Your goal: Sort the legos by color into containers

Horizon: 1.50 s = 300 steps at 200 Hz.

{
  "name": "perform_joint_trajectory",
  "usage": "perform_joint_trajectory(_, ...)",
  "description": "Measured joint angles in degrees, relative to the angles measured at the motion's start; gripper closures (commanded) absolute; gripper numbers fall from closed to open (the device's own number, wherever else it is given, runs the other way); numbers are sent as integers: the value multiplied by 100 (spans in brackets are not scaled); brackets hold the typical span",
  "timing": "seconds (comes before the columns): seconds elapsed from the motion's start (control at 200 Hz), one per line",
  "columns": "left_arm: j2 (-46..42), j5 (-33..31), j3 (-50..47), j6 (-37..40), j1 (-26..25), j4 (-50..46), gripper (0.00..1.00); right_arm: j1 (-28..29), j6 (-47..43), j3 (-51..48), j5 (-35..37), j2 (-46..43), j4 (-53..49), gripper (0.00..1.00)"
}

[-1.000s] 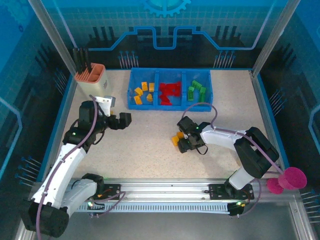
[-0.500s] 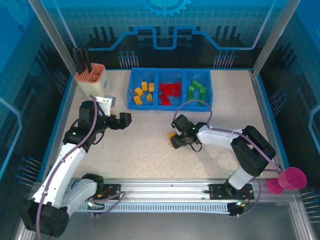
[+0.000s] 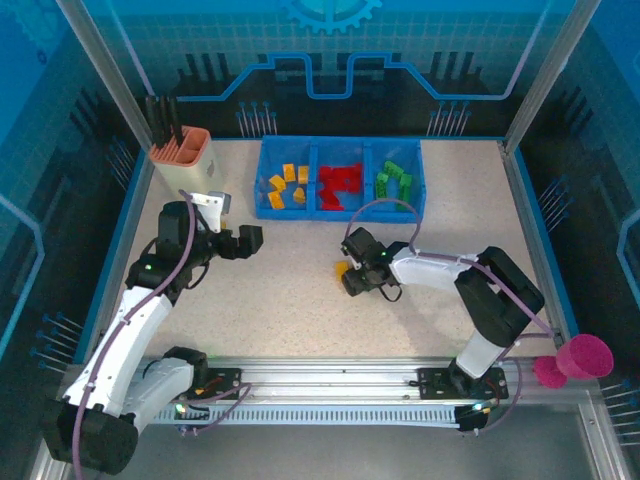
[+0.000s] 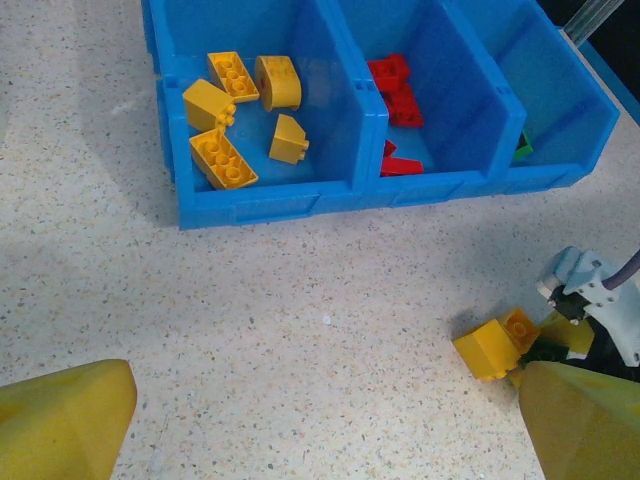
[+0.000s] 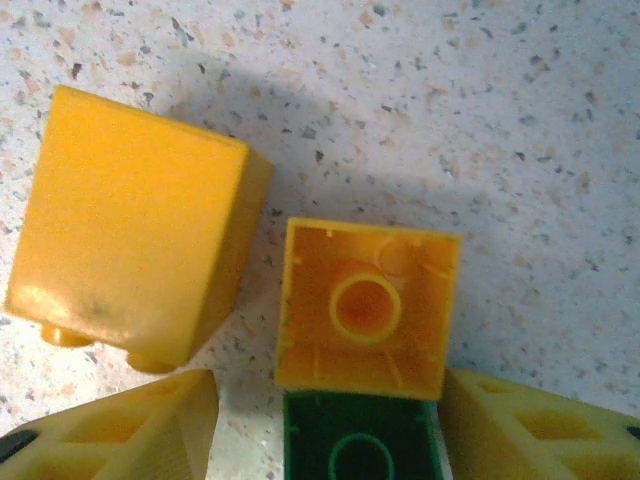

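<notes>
The blue tray [image 3: 340, 206] holds the containers: yellow legos [image 3: 285, 187] in the left one, red legos [image 3: 340, 184] in the middle, green legos [image 3: 395, 179] on the right. My right gripper [image 3: 352, 277] is low on the table in front of the tray. In the right wrist view my right gripper [image 5: 328, 402] stands open around an upturned green brick [image 5: 360, 445]; the right finger is almost touching it and the left is apart. An upturned yellow brick [image 5: 365, 305] lies just beyond, and another yellow brick [image 5: 130, 250] to its left. My left gripper [image 3: 247, 240] hovers open and holds nothing.
A beige cup with an orange rim [image 3: 181, 155] stands at the back left. A pink cup [image 3: 580, 358] sits past the table's front right corner. Bare speckled table [image 4: 300, 330] lies under my left gripper [image 4: 330, 425], in front of the tray [image 4: 290, 205].
My right gripper has slid a little left and away onto the loose bricks, and its jaws have narrowed. The left arm has not moved.
</notes>
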Motion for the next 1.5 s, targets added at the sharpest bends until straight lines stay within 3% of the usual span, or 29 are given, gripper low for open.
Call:
perform_joint_trajectory(0.155,0,0,0,-2,7,0,1,-57,-72,-22,7,-236,-92,49)
perform_joint_trajectory(0.415,0,0,2,-2,13,-22,1,-74,-105,-140,-33,-251,-184,48)
perform_joint_trajectory(0.615,118,9,184,-28,22,-131,1,-188,-138,-240,-92,-254,-155,69)
perform_joint_trajectory(0.756,415,44,487,-46,-94,-389,1,-289,-190,-240,-223,-282,-142,73)
perform_joint_trajectory(0.896,946,-225,876,-234,-844,-695,1,-597,-243,-144,-417,-741,-625,73)
perform_joint_trajectory(1.021,1517,-603,890,-678,-2039,-704,2,-1344,-455,479,-544,-1593,-929,74)
perform_joint_trajectory(1.121,2149,-811,800,-1134,-2898,-577,3,-2015,-728,1231,-647,-1775,-743,74)
perform_joint_trajectory(1.291,3233,-1113,789,-2004,-3681,-354,6,-2804,-1156,2267,-813,-935,-210,75)
perform_joint_trajectory(1.501,4203,-1366,1108,-2955,-4061,90,7,-3099,-1414,2782,-1082,595,96,75)
